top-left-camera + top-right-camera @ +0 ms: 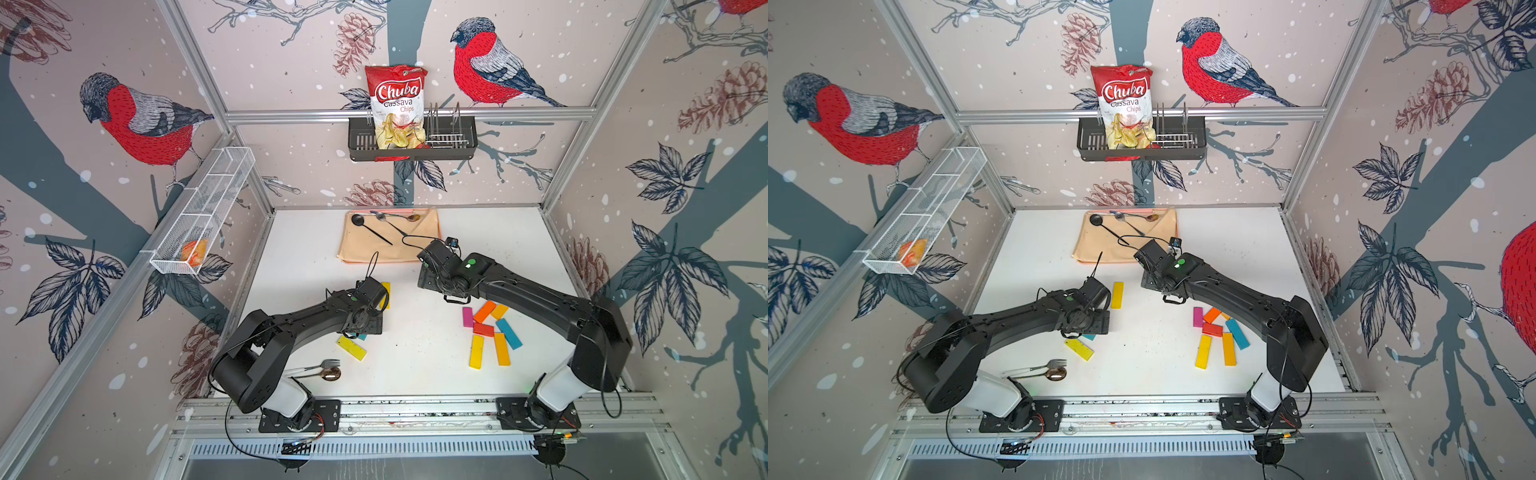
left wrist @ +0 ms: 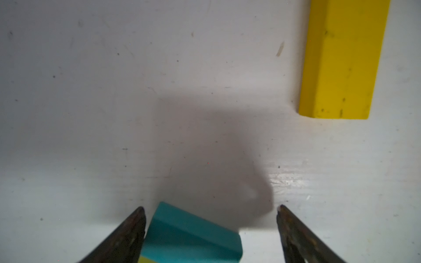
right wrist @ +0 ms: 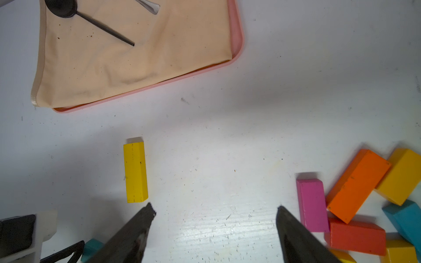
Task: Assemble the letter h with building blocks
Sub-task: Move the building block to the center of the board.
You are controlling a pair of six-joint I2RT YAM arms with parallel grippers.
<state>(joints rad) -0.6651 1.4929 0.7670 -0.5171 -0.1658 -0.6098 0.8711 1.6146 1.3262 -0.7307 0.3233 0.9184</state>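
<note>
My left gripper (image 2: 210, 208) is open, pointing down at the white table. The end of a teal block (image 2: 191, 234) lies between its fingers, close to one fingertip (image 2: 139, 218), and rests beside a yellow block (image 1: 351, 348). Another yellow block (image 2: 341, 59) lies just ahead, also seen in both top views (image 1: 1117, 295). My right gripper (image 3: 215, 208) is open and empty over bare table. To its side is a cluster of blocks: magenta (image 3: 312, 205), orange (image 3: 357, 184), red (image 3: 357, 236), teal (image 1: 508, 333) and yellow (image 1: 476, 352).
A pink tray (image 3: 238, 45) covered by a beige cloth with spoons sits at the back of the table. A fork and spoon (image 1: 322, 370) lie at the front left near the left arm's base. A chips bag (image 1: 397, 104) stands in a wall basket.
</note>
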